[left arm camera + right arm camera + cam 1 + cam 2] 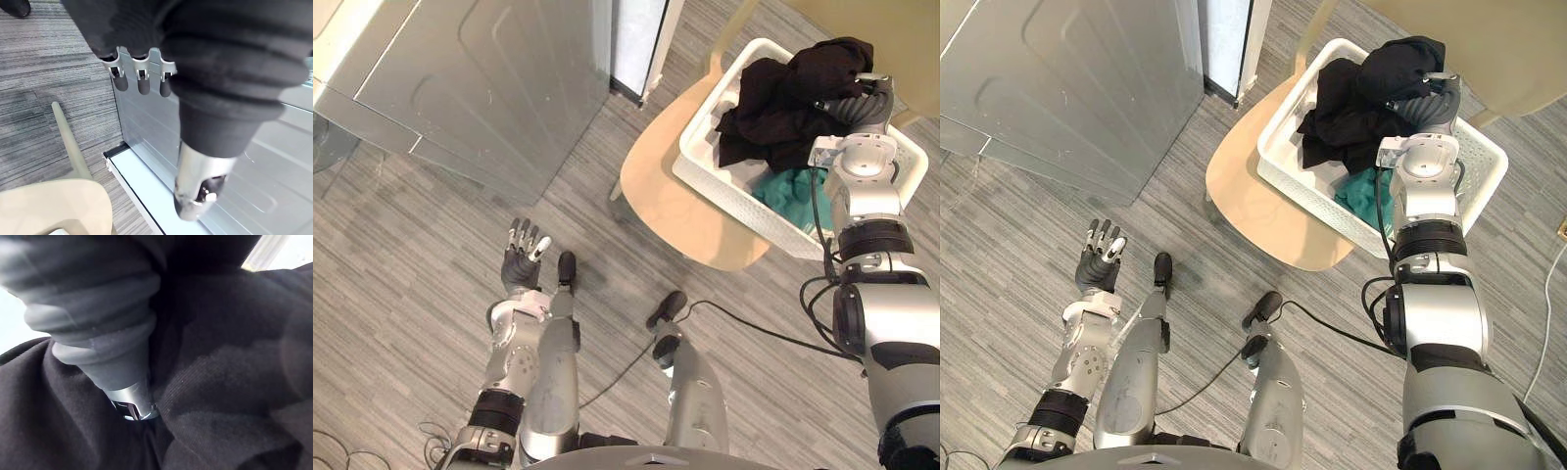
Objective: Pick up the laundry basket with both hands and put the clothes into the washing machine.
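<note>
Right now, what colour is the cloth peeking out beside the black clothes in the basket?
Teal green. The cloth shows best in the right eye view.

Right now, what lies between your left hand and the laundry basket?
Bare floor, then the wooden chair's seat under the basket, seen in the left eye view.

1. The grey striped floor point(401, 255) fills the lower left of the frame.
2. A big grey machine point(489, 78) stands on it, upper left.
3. A wooden chair point(666, 201) stands right of the middle.
4. A white basket point(701, 137) sits on its seat, upper right.
</note>
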Controlling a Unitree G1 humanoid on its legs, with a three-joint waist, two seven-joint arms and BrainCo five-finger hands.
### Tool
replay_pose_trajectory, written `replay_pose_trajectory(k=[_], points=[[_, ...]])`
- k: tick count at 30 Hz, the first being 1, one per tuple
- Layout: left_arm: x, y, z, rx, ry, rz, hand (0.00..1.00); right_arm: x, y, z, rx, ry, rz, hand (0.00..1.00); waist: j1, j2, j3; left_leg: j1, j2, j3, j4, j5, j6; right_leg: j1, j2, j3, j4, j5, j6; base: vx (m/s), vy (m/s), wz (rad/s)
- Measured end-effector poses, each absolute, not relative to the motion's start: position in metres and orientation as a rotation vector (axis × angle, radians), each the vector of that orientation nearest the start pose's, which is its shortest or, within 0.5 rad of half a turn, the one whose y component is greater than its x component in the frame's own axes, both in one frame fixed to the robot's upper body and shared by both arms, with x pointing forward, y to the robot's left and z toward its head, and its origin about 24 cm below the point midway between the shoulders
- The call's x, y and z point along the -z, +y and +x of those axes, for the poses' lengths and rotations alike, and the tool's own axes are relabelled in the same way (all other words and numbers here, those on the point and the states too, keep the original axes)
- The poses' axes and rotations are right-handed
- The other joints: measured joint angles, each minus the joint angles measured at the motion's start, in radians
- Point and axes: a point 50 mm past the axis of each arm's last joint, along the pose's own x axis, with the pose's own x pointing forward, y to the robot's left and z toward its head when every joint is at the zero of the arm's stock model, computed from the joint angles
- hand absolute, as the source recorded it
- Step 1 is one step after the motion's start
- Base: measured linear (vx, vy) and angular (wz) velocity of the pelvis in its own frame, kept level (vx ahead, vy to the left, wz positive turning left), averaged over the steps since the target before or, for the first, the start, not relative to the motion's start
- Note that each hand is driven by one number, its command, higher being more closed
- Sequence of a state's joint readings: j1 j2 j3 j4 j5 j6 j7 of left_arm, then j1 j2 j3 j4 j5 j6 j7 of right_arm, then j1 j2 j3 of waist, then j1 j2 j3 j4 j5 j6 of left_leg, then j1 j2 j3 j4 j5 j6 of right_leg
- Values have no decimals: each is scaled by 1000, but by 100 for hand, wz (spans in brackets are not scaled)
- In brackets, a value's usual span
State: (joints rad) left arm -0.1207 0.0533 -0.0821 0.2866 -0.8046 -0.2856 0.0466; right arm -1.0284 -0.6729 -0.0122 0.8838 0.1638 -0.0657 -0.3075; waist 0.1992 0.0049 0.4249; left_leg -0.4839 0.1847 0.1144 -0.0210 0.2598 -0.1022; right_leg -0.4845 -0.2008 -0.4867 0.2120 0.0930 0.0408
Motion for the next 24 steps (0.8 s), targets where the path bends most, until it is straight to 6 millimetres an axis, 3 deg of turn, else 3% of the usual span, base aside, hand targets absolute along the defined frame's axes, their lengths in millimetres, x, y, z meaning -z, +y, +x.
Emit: replay_pose_trajectory(k=[7, 13, 18, 24], points=[[-23, 156, 272, -129, -51, -721, 0, -247, -300, 384, 564, -305, -236, 100, -15, 0, 0, -23, 6, 22, -7, 10, 7, 0, 31, 12, -93, 65, -2, -18, -53, -9], [-45, 150, 268, -69, -138, -707, 0, -242, -280, 385, 506, -356, -102, 100, -32, 0, 0, 16, 10, 24, -21, 24, 5, 38, 34, 6, -99, 72, -1, 36, -35, 2], [-75, 129, 266, 99, -247, -491, 0, -242, -264, 371, 448, -480, -54, 100, -48, -13, -19, 84, 3, 24, -19, -8, 4, 106, 33, 11, -104, 50, 16, 21, -10, 2], [-92, 118, 272, 157, -335, -149, 0, -217, -239, 354, 365, -519, -14, 100, -96, -67, -112, 170, -2, 41, -55, -17, 1, 172, 37, 31, -128, 46, 23, 52, -30, -9]])
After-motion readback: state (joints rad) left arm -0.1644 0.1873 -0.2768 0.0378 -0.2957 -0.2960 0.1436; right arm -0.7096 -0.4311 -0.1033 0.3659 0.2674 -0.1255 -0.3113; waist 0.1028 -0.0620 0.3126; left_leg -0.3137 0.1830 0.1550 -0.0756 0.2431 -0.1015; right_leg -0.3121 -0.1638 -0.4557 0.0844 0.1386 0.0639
